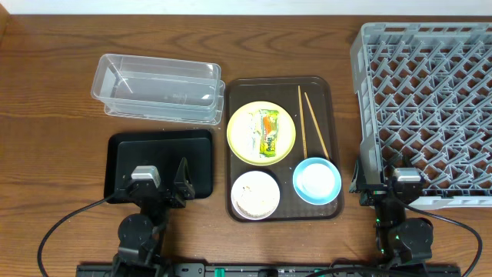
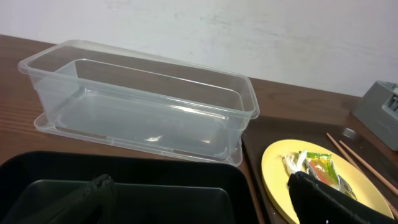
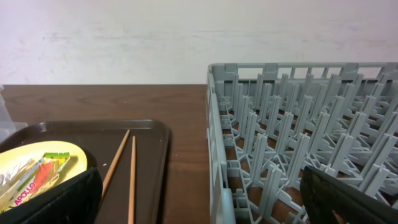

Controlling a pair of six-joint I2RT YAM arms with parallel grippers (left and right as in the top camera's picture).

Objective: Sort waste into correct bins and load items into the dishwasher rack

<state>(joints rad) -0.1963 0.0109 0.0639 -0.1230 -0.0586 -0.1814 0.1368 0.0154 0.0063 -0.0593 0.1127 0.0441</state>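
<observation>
A brown tray (image 1: 327,92) holds a yellow plate (image 1: 250,142) with snack wrappers (image 1: 267,132), two wooden chopsticks (image 1: 309,121), a white bowl (image 1: 255,194) and a blue bowl (image 1: 317,181). The grey dishwasher rack (image 1: 427,100) stands at the right. A clear plastic bin (image 1: 157,86) and a black bin (image 1: 161,163) sit at the left. My left gripper (image 1: 160,185) is open and empty over the black bin's near edge. My right gripper (image 1: 388,185) is open and empty at the rack's near left corner. The plate (image 2: 280,180) and wrappers (image 2: 314,168) show in the left wrist view, the chopsticks (image 3: 124,165) in the right wrist view.
The clear bin (image 2: 143,106) stands on its lid behind the black bin (image 2: 137,186). The rack (image 3: 298,137) fills the right of the right wrist view. A pale wall runs behind the table. Cables trail from both grippers toward the table's front edge.
</observation>
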